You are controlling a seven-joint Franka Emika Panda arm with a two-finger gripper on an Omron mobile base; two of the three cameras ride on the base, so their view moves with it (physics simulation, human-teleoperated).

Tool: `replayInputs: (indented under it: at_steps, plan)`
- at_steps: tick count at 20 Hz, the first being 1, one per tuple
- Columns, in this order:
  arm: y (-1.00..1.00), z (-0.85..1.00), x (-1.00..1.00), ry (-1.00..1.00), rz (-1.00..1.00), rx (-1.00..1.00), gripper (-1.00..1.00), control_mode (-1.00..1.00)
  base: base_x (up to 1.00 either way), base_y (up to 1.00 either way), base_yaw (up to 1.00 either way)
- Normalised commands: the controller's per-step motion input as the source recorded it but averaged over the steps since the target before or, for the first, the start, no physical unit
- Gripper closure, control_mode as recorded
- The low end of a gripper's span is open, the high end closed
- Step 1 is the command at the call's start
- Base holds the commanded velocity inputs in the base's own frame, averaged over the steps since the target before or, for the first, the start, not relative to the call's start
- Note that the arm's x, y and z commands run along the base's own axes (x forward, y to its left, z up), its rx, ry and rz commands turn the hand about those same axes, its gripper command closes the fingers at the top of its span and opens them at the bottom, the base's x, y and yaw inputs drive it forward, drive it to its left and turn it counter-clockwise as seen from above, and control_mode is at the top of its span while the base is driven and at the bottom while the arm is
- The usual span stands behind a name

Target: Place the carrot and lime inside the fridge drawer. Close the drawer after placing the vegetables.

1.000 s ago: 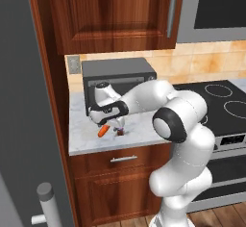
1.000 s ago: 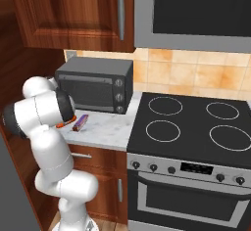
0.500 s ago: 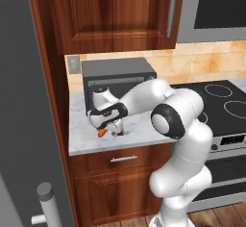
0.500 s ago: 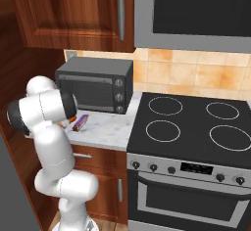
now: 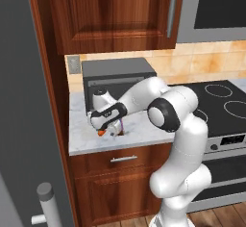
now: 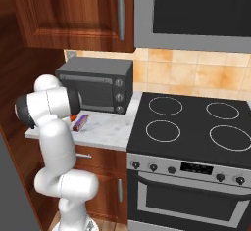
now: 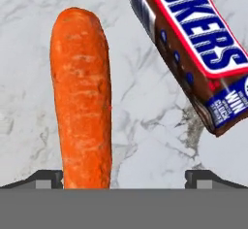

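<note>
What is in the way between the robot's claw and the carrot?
Nothing visible. The open gripper hangs right over the carrot on the marble counter. The snack bar lies off to one side, not touching the carrot.

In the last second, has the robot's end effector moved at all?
Yes. In the left base view the end effector has shifted only slightly, low over the marble counter in front of the toaster oven, and is still over the carrot.

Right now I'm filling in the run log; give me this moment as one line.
phase: reaching for carrot | tool: open, low over marble counter | carrot: lying on counter, ungrasped | snack bar: beside it
</note>
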Motion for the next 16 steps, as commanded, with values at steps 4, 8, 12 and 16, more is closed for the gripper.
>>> replayInputs:
  at_steps: [4,8,12,16]
  plan:
    - [0.09,-0.04,0.25,0.00,0.00,0.00,-1.00,-1.00,0.00,0.00,0.00]
    - [0.02,-0.14,0.18,0.00,0.00,0.00,-1.00,-1.00,0.00,0.00,0.00]
    - [0.00,-0.30,0.10,0.00,0.00,0.00,-1.00,-1.00,0.00,0.00,0.00]
    - [0.04,-0.48,0.01,0.00,0.00,0.00,1.00,-1.00,0.00,0.00,0.00]
